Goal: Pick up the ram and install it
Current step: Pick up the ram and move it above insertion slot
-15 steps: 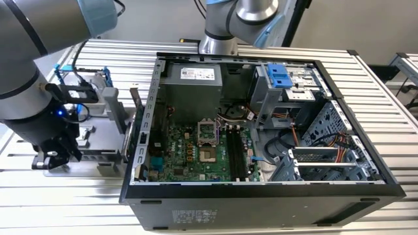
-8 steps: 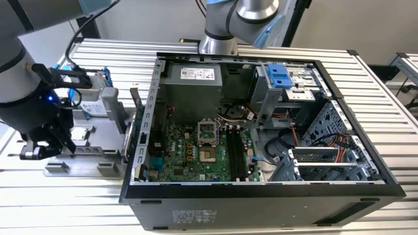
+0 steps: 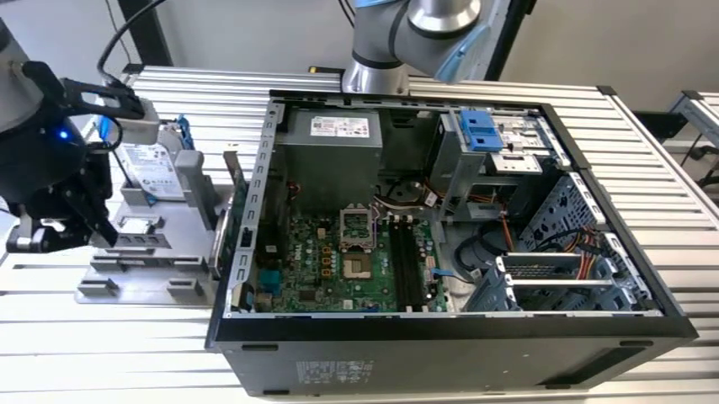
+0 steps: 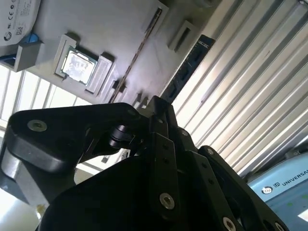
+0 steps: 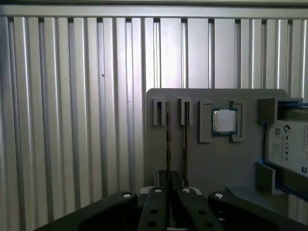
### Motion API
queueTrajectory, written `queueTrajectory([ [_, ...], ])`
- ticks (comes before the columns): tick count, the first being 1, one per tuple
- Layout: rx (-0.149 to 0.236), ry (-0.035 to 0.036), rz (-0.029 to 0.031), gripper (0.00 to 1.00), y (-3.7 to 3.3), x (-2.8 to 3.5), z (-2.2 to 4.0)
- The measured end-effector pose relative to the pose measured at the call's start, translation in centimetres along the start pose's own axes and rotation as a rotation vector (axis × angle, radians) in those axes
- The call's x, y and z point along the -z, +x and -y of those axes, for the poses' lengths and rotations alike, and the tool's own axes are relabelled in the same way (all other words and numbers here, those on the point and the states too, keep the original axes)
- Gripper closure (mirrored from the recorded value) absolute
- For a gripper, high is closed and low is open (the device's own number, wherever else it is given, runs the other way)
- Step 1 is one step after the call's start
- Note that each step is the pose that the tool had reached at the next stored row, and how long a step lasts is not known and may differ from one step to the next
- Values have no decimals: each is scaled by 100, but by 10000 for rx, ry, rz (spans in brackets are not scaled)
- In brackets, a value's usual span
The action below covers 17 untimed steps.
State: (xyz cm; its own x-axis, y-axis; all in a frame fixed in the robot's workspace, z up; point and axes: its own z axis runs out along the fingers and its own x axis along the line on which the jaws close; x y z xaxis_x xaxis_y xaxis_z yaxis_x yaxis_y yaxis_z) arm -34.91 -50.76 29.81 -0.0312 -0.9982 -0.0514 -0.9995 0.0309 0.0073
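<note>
Ribbed metal table [image 5: 72, 120], grey holder [image 5: 197, 163] — ram [image 5: 168, 134] slotted on edge, gripper [image 5: 172, 176] pressed together.

I see blk gripper [image 3: 67, 231] & grey fixture [image 3: 113, 282] at exterior view's left; green mobo [image 3: 337, 261] centre; ribbed silver table [image 3: 657, 151].

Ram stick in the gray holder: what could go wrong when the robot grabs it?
The ram stands on edge in a narrow slot of the gray holder; a crooked pull could jam it. The processor chip sits nearby, so the end effector might bump it. The computer case wall beside the holder could catch it.
</note>
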Motion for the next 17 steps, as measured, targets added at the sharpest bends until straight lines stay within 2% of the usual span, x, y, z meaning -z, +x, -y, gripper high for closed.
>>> queueTrajectory([
  [17,0,0,0,100,-40,770,-6],
])
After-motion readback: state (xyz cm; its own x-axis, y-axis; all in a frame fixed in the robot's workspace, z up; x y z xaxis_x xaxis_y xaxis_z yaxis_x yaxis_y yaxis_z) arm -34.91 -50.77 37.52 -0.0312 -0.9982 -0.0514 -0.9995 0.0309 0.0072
